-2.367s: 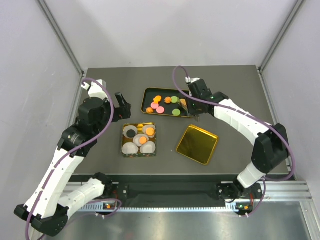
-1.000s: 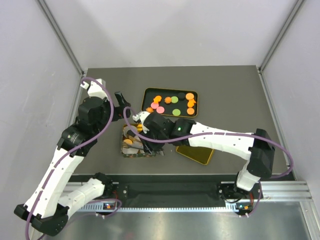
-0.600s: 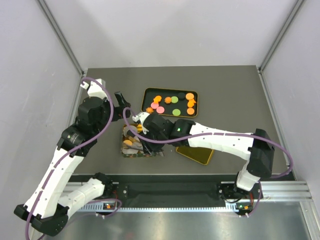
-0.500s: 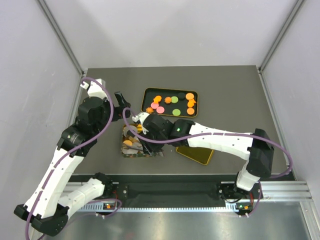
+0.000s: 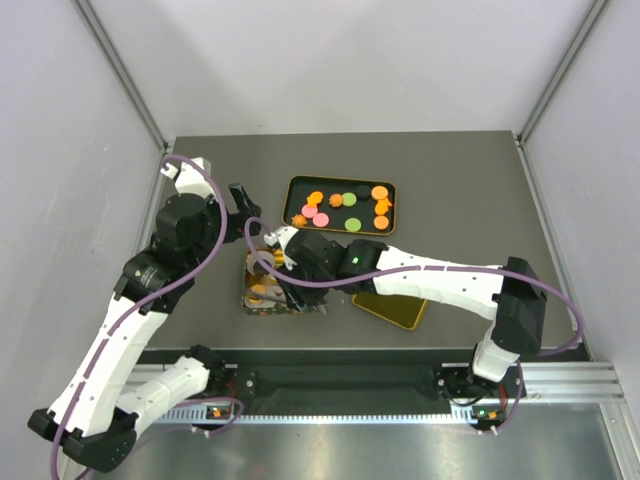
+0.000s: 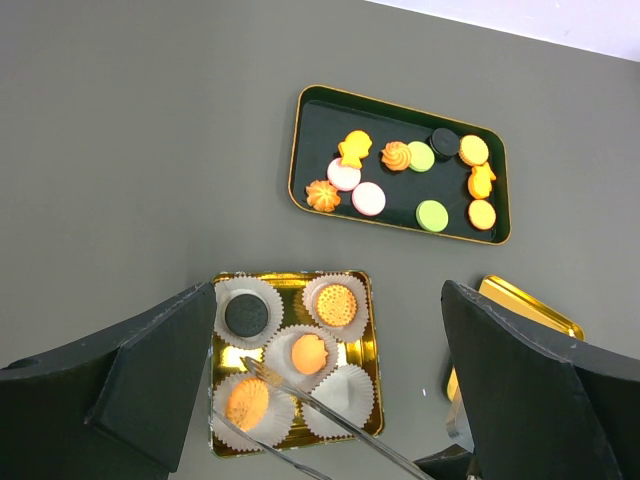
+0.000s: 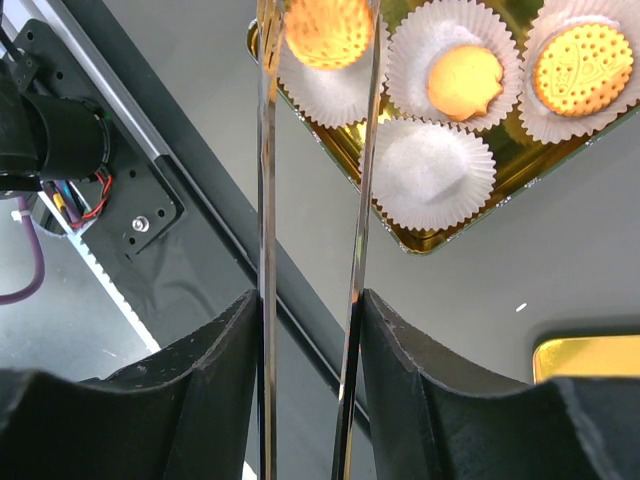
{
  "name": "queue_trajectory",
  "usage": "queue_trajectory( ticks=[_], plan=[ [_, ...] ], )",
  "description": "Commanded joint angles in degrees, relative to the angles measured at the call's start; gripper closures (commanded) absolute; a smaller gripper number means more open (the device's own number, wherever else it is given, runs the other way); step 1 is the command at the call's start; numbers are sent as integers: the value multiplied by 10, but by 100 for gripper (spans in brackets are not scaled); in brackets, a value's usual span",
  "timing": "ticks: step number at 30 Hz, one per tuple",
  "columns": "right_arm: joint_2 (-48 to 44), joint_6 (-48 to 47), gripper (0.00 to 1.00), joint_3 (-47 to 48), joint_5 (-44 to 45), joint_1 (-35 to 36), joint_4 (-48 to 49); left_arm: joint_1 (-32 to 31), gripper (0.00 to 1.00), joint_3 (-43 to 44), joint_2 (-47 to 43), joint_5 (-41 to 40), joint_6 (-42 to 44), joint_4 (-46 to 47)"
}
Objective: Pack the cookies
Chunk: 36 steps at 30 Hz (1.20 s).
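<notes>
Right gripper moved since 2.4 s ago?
Yes. The right gripper, holding tongs, has left the black tray and moved left and nearer, now over the gold box.

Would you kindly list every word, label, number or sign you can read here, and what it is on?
No readable text in any view.
Orange round cookie with dotted rim: embossed centre marks, too blurred to read.
Black rectangular tray, gold square tin, long metal tongs: no markings seen.

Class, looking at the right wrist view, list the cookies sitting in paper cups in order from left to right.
Orange cookie between the blades of the tongs → smooth orange cookie → dotted round biscuit.
</notes>
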Motion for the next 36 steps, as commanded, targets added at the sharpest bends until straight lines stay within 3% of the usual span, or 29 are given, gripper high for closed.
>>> queue_trajectory(
  ticks=[1, 22, 27, 36],
  plan=[
    [-2, 3, 57, 2, 4, 10, 28, 1, 1, 11, -6, -8, 5, 26],
    [-36, -7, 57, 17, 47, -3, 12, 1, 1, 13, -10, -10, 6, 25],
    [-74, -21, 57, 9, 75, -55, -3, 1, 1, 16, -10, -10, 8, 22],
    [-100, -41, 56, -25, 138, -231, -14, 1, 1, 18, -9, -5, 7, 25]
  ],
)
